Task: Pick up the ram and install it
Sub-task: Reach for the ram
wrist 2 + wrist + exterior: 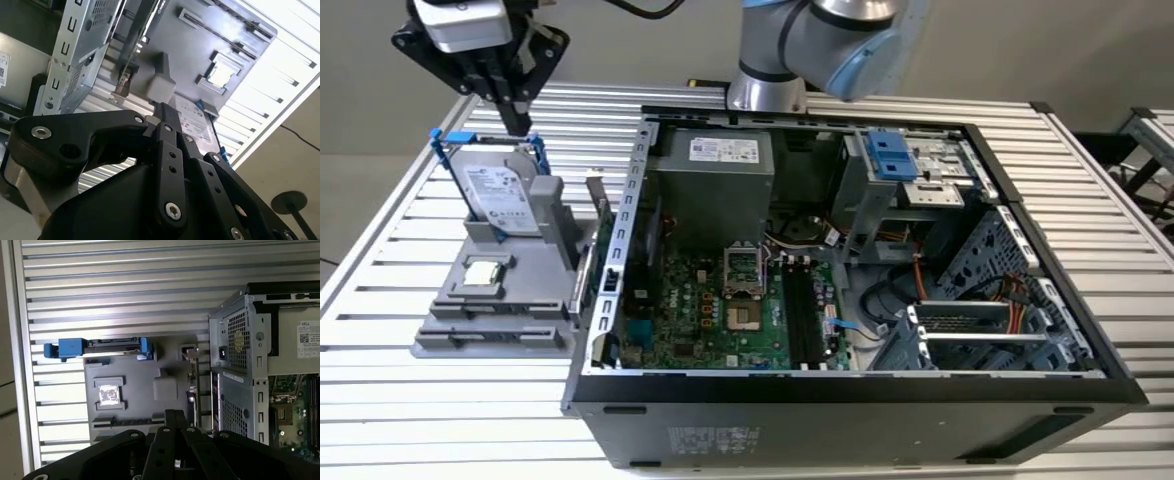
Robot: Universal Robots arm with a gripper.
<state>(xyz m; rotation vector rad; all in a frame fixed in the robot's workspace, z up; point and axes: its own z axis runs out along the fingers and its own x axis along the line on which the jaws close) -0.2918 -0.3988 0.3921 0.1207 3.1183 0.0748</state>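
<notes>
My gripper (519,122) hangs at the exterior view's far left, just above the top of the silver hard drive with blue rails (500,190). Its black fingers look pressed together with nothing between them, as in both wrist views (164,111) (174,415). The ram (599,210) sits in the long low holders at the front of the grey fixture (520,325), apart from the gripper. It appears as a thin dark strip in both wrist views (131,47) (195,385). The long dark memory slots (801,310) lie on the green motherboard inside the open case.
The open black computer case (854,385) takes up the middle of the slatted metal table (400,400). A small square silver processor chip (483,272) lies flat on the fixture. The arm's base (767,90) stands behind the case. Cables and drive cages crowd the case's right half.
</notes>
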